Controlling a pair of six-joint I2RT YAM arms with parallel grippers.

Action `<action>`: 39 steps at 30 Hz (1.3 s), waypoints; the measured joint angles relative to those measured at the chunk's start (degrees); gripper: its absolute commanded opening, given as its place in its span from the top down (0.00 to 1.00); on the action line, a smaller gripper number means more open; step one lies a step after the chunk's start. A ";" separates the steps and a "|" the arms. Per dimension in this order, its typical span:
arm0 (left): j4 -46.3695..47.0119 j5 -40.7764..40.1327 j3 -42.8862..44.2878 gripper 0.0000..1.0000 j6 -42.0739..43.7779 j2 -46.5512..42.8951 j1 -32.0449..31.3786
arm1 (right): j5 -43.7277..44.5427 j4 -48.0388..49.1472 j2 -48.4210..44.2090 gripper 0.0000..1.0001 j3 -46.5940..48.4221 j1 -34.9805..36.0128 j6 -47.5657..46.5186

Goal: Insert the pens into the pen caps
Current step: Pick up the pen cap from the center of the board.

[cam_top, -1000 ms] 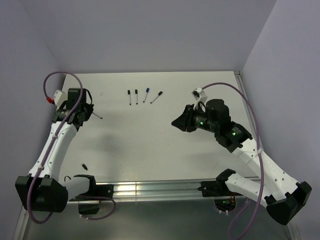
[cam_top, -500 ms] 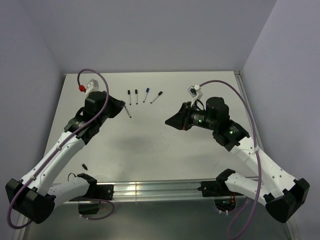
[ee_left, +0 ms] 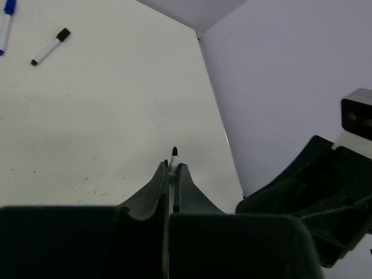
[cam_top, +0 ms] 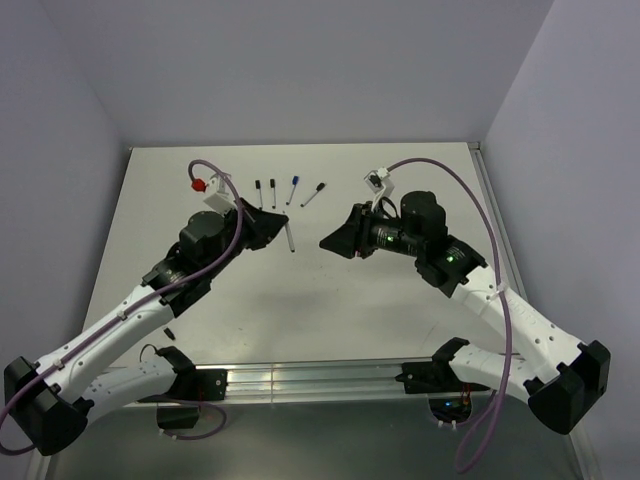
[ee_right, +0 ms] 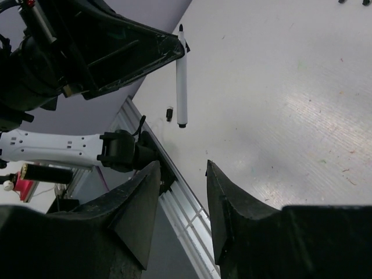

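My left gripper [cam_top: 278,228] is shut on a white pen [cam_top: 289,238], held above the middle of the table; its dark tip [ee_left: 174,152] pokes out past the fingers [ee_left: 158,177]. The right wrist view shows this pen [ee_right: 182,81] hanging from the left gripper [ee_right: 174,46]. Just right of it, my right gripper [cam_top: 323,243] faces it with its jaws open and nothing between them [ee_right: 183,168]. Several more pens lie in a row at the back; one has a blue cap [cam_top: 293,189], another a black cap [cam_top: 314,193]. A loose black pen cap [cam_top: 170,331] lies near the front left.
The metal rail [cam_top: 300,378] runs along the table's near edge. Grey walls close in the back and both sides. Two of the back-row pens show at the top left of the left wrist view [ee_left: 50,46].
My left arm has swung from the far left toward the middle, carrying the pen. The right gripper has shifted left toward it and its jaws have opened wider.
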 measured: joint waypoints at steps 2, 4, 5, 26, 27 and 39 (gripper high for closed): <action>2.23 0.31 -0.68 1.00 0.37 -0.57 -1.14 | 0.17 0.57 0.17 0.53 0.00 0.28 0.00; 4.20 0.55 -1.05 1.00 0.66 -0.83 -2.23 | 0.83 1.22 0.35 0.52 0.00 0.74 -0.11; 5.31 0.57 -1.18 0.99 0.79 -0.85 -2.78 | 1.11 1.38 0.42 0.52 0.00 1.01 -0.20; 11.28 -1.68 -1.49 0.99 1.86 2.32 -11.26 | 4.68 2.54 2.01 0.51 0.17 4.72 -0.85; 11.28 -1.75 -1.38 1.00 1.86 2.36 -11.30 | 4.66 2.51 2.16 0.51 0.17 4.74 -0.83; 11.41 -1.99 -0.02 1.00 1.84 3.65 -11.91 | 4.59 2.51 3.54 0.55 1.66 5.05 -0.81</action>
